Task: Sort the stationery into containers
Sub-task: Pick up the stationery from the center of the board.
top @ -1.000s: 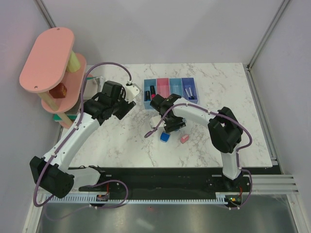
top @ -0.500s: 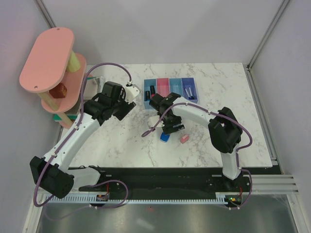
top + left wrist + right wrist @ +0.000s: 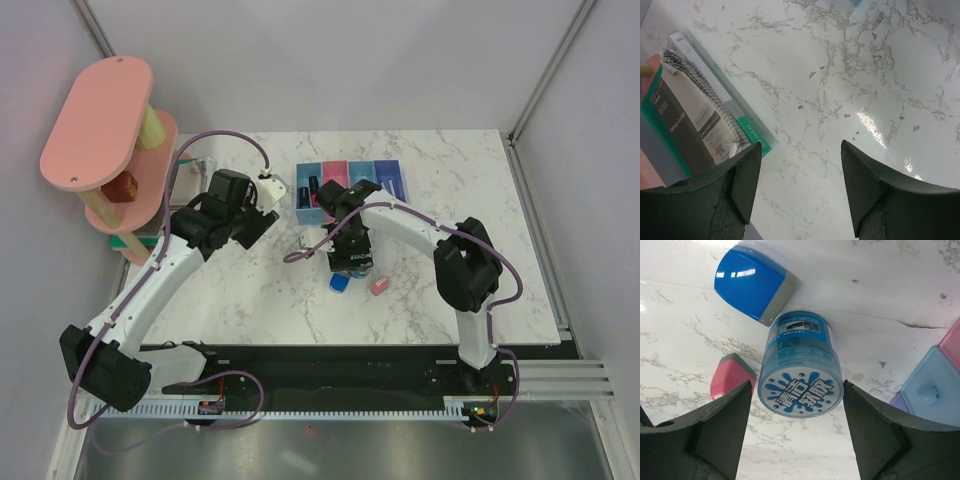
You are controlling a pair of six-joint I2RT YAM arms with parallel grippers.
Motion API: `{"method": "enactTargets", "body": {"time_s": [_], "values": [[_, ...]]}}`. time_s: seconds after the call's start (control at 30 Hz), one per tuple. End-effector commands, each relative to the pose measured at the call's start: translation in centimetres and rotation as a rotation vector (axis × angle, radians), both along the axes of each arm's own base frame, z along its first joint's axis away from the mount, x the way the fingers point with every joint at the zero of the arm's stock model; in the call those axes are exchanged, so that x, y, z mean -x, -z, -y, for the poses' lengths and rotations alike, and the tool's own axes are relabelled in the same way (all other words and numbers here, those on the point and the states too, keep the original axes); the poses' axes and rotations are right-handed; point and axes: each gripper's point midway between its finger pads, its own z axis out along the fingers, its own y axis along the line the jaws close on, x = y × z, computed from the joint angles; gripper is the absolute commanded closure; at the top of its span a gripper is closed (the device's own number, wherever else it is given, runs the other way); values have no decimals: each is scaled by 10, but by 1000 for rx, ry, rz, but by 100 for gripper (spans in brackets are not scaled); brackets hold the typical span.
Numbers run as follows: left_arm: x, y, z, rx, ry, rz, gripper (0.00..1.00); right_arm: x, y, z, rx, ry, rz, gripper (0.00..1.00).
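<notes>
In the right wrist view a round blue tub with a printed white lid stands on the marble between the fingers of my right gripper. The jaws are open with a small gap on each side. A blue wedge block lies just beyond the tub, and a pink eraser lies to its left. In the top view my right gripper covers the tub, with the wedge block and the eraser beside it. The outer two of the four joined bins hold markers. My left gripper is open and empty over bare marble.
A pink tiered shelf tower stands at the far left. A file box with a booklet sits by the tower's foot, close to my left gripper. A corner of the bins shows at the right of the right wrist view.
My right wrist has swung round and shifted, so the gripper now straddles the round blue tub. The left arm has hardly moved.
</notes>
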Motion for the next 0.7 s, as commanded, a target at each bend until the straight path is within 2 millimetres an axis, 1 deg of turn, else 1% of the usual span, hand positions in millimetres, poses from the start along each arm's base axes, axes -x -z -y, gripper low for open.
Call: {"method": "enactTargets", "body": {"time_s": [0.0, 0.07, 0.1, 0.2, 0.27, 0.3, 0.37, 0.4, 0.47, 0.57, 0.6, 0.67], "values": [[0, -9, 1, 45, -16, 34, 28, 5, 4, -10, -115, 68, -109, 20], [1, -7, 0, 41, -18, 30, 28, 7, 9, -7, -122, 81, -125, 21], [1, -7, -1, 39, -21, 30, 28, 3, 9, -6, -138, 94, -118, 21], [1, -7, -1, 39, -22, 31, 28, 4, 11, -4, -169, 117, -134, 21], [0, -9, -1, 40, -22, 34, 28, 5, 12, -3, -186, 132, -142, 23], [1, -9, -1, 40, -22, 34, 28, 3, 12, -4, -204, 141, -140, 23], [0, -10, -1, 41, -22, 36, 28, 4, 12, -4, -221, 157, -150, 27], [0, -9, -1, 40, -22, 34, 28, 2, 9, -5, -241, 164, -144, 30], [0, -10, -1, 41, -22, 36, 28, 0, 4, -7, -261, 179, -134, 33], [1, -10, -1, 37, -21, 34, 28, -6, -13, -13, -318, 187, -107, 40], [1, -10, -1, 36, -21, 32, 28, -8, -21, -15, -336, 196, -94, 44], [1, -9, -2, 36, -22, 31, 28, -13, -34, -20, -371, 202, -76, 46]]}}
